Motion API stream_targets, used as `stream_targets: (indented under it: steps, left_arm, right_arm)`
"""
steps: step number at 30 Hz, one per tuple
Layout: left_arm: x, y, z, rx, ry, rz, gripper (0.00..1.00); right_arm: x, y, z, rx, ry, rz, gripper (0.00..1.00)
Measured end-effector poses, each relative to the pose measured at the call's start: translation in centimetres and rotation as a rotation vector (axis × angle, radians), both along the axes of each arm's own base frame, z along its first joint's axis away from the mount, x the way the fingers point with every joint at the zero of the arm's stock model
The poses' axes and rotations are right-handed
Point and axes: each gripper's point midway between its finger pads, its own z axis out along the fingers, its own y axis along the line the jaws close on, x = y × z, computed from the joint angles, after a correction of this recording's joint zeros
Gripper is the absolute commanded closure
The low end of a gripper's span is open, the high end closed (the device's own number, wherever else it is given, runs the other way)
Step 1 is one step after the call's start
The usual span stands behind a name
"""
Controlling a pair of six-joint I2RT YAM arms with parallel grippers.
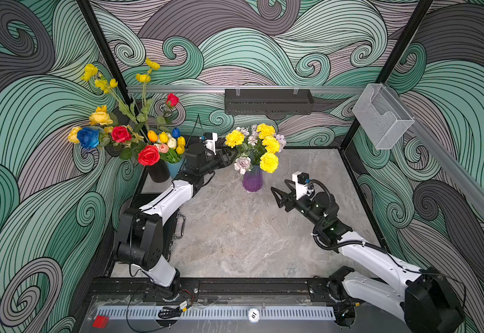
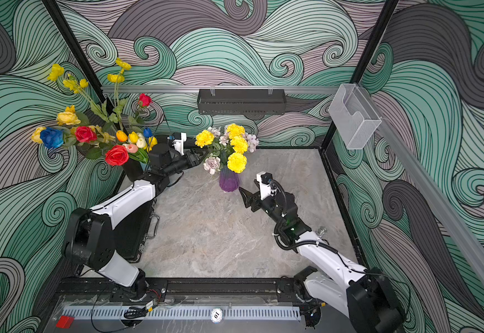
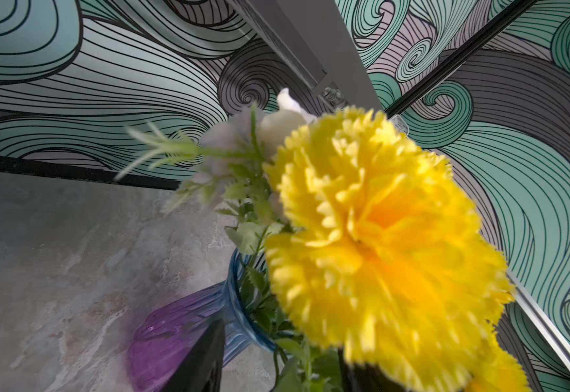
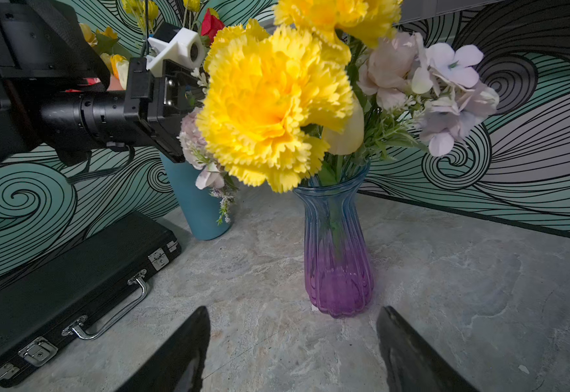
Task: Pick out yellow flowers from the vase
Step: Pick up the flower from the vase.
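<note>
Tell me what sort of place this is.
Probably a robot test cell, not a home: swirl-printed panels box in a marble-look tabletop, and the left arm and right arm are mounted on a rail along its front edge.

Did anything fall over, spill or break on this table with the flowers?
Nothing stands out. The ribbed purple-and-blue glass vase, the plain blue vase and the black vase all stand upright, no flower lies on the grey stone-look table, and the flat black case lies closed.

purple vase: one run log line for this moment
left gripper: open, not yet around stems under yellow pom-pom | right gripper: open, empty, apart from purple vase | vase upright
</note>
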Motion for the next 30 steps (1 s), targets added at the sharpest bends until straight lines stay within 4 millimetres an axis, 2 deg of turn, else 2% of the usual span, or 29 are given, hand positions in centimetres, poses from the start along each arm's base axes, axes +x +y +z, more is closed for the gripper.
stream_targets:
  steps: [6, 11, 16, 24, 30]
  left_arm:
    - [1.3, -0.5, 0.2, -0.008, -0.002, 0.000, 0.52]
    - [2.4, -0.8, -0.3, -0.011, 0.010, 0.002, 0.59]
    - [3.1, -0.9, 0.2, -0.019, 0.003, 0.010, 0.58]
    - [3.9, -0.9, 2.6, -0.041, -0.047, 0.039, 0.59]
    - [4.6, -1.8, 2.4, -0.037, -0.046, 0.042, 0.57]
  right_arm:
    - [-0.3, 0.0, 0.9, 0.002, -0.024, 0.005, 0.24]
    - [-0.5, 0.0, 1.2, 0.002, -0.034, 0.007, 0.24]
    - [-0.7, -0.2, 1.2, -0.005, -0.031, 0.004, 0.24]
    - [-0.8, -0.1, 1.0, -0.019, -0.031, 0.002, 0.24]
    - [-0.8, 0.0, 1.3, -0.021, -0.037, 0.005, 0.24]
